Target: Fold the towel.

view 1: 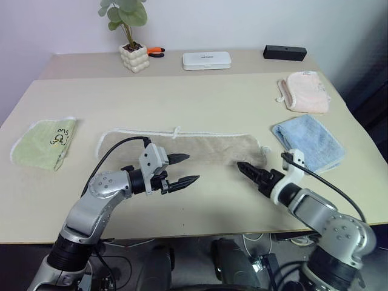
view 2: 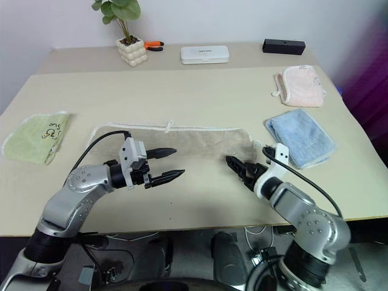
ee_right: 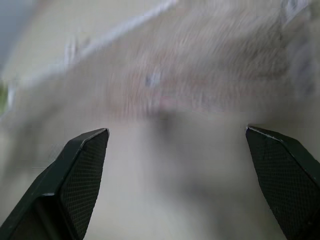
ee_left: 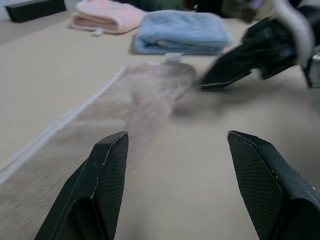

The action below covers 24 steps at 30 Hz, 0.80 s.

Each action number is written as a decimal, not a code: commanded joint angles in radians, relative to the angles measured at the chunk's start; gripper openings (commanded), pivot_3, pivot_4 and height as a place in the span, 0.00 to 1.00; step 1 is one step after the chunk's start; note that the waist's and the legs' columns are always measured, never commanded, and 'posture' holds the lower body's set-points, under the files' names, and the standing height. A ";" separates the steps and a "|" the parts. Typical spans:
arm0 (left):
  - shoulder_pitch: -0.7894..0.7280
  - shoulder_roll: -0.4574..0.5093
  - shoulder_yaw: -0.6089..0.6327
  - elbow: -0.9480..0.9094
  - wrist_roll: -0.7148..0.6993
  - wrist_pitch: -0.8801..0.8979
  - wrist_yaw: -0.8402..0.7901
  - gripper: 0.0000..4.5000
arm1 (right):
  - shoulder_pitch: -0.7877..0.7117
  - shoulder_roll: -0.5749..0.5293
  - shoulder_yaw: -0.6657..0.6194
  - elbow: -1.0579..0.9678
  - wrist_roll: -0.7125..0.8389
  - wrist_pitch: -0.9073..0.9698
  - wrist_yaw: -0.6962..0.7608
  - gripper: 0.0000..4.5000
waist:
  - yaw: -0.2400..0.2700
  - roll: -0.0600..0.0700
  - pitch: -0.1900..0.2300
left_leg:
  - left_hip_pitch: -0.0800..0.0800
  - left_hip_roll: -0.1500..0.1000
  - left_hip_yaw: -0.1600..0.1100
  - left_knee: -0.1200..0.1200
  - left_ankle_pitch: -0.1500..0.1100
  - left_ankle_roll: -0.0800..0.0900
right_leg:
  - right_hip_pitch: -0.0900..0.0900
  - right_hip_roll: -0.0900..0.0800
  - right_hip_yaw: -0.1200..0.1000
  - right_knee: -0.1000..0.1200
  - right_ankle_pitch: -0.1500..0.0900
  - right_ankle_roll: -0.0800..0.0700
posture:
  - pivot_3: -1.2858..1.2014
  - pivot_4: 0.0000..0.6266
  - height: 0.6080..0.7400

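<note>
I get bright, even light with soft shadows under my arms. Beyond my right gripper (ee_right: 177, 145) the towel (ee_right: 210, 65) smears with motion blur; past my left gripper (ee_left: 175, 150) focus softens.

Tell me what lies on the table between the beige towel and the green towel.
Nothing: between the beige towel and the green towel there is bare table, as the left eye view shows.
</note>
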 commanded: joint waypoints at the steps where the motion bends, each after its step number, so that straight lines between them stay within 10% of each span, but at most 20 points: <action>1: -0.005 -0.005 0.034 -0.038 -0.028 0.017 0.014 0.72 | -0.090 0.056 -0.103 0.094 -0.026 -0.016 -0.140 0.99 | 0.001 0.000 0.000 | 0.000 0.000 0.000 0.000 0.000 0.000 | 0.000 0.000 0.000 0.000 0.000 0.000 | 0.52 0.24 0.98; 6: 0.005 -0.001 0.045 -0.049 -0.027 0.020 0.025 0.72 | -0.189 0.061 -0.175 0.203 -0.032 -0.080 -0.238 0.81 | 0.005 0.000 -0.001 | 0.000 0.000 0.000 0.000 0.000 0.000 | 0.001 0.000 0.000 -0.001 0.000 0.000 | 0.52 0.24 0.98; 13: 0.032 -0.002 0.056 -0.069 -0.032 0.026 0.044 0.72 | -0.209 0.039 -0.176 0.207 0.006 -0.139 -0.277 0.01 | 0.001 0.001 0.000 | -0.001 0.000 0.000 -0.001 0.000 0.000 | -0.001 0.000 0.000 -0.001 0.000 0.000 | 0.52 0.24 0.98; 24: 0.049 -0.002 0.078 -0.064 -0.028 0.019 0.068 0.72 | -0.198 -0.308 -0.060 0.077 0.078 -0.124 -0.122 0.00 | 0.000 0.004 0.001 | -0.002 0.000 0.000 -0.002 0.000 0.000 | -0.001 0.000 0.000 -0.003 0.000 0.000 | 0.52 0.24 0.98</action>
